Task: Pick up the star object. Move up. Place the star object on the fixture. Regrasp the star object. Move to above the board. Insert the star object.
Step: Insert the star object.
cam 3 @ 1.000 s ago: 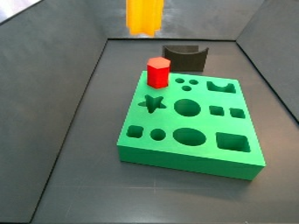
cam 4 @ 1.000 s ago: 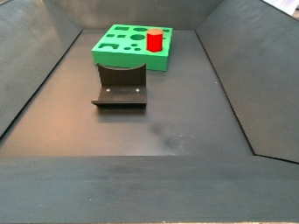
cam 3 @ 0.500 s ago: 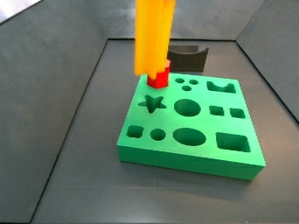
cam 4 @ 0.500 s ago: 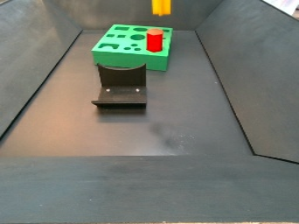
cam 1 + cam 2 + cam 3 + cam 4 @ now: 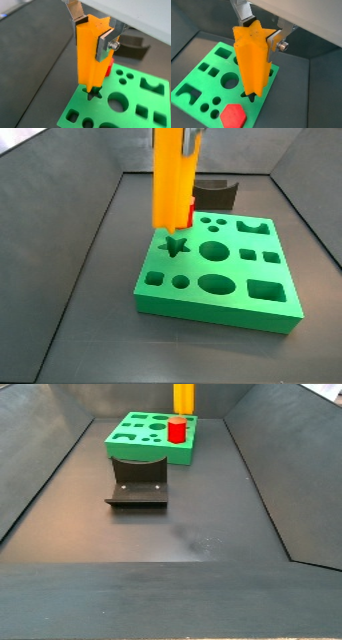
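Two silver fingers (image 5: 107, 42) of the gripper (image 5: 93, 31) clamp the upper end of the star object (image 5: 91, 55), one plate on each side, in both wrist views; there the gripper (image 5: 261, 31) holds the star object (image 5: 254, 60) upright above the board (image 5: 204, 92). The piece hangs vertically, its lower tip just over the star-shaped hole (image 5: 92, 93) in the board (image 5: 133, 112) (whether the tip has entered the hole cannot be told from these pictures).

In a side view the star object (image 5: 171, 178) stands as a tall orange column over the star hole (image 5: 173, 246) near the board's (image 5: 221, 288) left edge, with only a sliver of the gripper (image 5: 191, 138) visible at the top of the frame. The red hexagonal peg (image 5: 232, 115) sits upright in its own hole beside the star hole; in that side view it is mostly hidden behind the orange piece. The fixture (image 5: 215, 194) stands on the dark tabletop (image 5: 80, 328) just behind the board.

From the opposite side, the star object (image 5: 183, 397) shows at the far end above the board (image 5: 150, 444), beside the red peg (image 5: 177, 430), and the fixture (image 5: 139, 484) lies in front of the board on the tabletop (image 5: 160, 584).
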Available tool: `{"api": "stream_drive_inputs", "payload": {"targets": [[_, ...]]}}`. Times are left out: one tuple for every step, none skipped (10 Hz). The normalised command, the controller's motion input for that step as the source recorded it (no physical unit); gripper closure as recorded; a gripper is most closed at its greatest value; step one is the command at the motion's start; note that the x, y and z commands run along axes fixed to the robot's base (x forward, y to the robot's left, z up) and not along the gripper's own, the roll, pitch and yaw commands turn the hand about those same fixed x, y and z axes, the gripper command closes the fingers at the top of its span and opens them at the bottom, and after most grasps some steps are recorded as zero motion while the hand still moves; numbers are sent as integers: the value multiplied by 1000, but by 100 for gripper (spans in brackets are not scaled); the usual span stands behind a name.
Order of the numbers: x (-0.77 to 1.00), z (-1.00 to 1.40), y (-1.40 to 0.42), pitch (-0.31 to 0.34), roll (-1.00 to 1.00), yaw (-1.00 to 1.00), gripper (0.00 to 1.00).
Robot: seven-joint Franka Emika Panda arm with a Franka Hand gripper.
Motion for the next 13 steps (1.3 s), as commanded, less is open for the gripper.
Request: {"api": "stream_drive_inputs", "payload": {"targets": [[0,-426,0,-44,0,-1000,100],[146,-200,9,-19,-39,-834,100],[0,-143,0,-7,0,0,100],[134,-389,0,-19,43,0,100],[186,-497,0,-61,16,-43,100],[86,-243,0,0,0,-23,100],[0,-26,0,0,0,0,100],[100,-311,-20,0,53,-14,100],[243,-426,-69,-7,76,-120,100],[231,-429,-86,-6,79,-123,100],[126,-371,-20,0,56,-94,100],[0,-311,0,0,87,-57,100],[171,-337,0,0,91,-189,100]]}}
